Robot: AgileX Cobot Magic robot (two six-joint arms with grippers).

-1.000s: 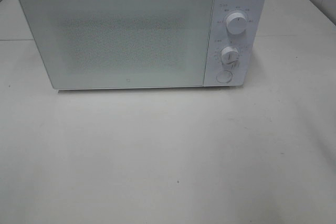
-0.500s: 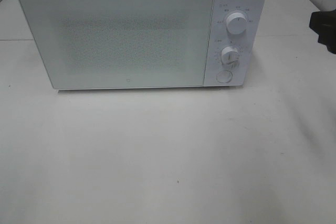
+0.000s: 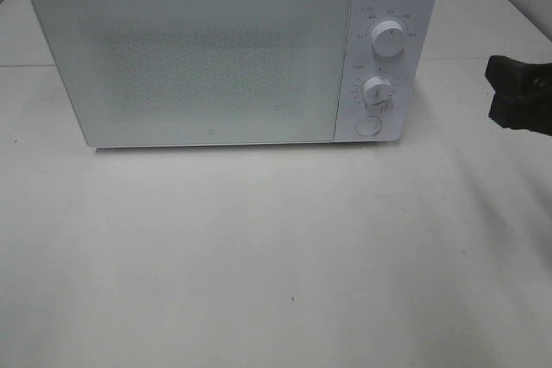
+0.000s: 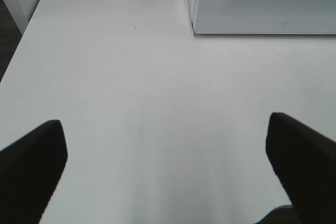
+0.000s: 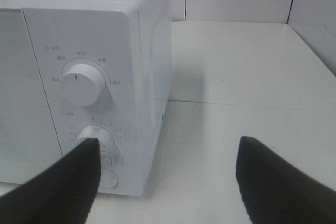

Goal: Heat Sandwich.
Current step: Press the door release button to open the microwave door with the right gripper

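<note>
Standing at the back of the white worktop [image 3: 276,256] in the exterior high view is a white microwave [image 3: 216,58] with its door [image 3: 190,62] closed. On the control panel [image 3: 410,19], to the right of the door, an upper dial [image 3: 389,40] sits above a lower dial [image 3: 377,90], with a round button [image 3: 368,126] beneath. The right pincer [image 3: 496,92] juts in from the right edge, well apart from the microwave, released and holding nothing.

From the left wrist, the left pincer [image 4: 167,166] is spread wide and empty over bare worktop, with a lower corner of the microwave door ahead.

From the right wrist, the pincer's dark fingers [image 5: 58,182] stand apart in front of the control panel, one of them overlapping the lower dial.

None of these views shows where the sandwich is.
</note>
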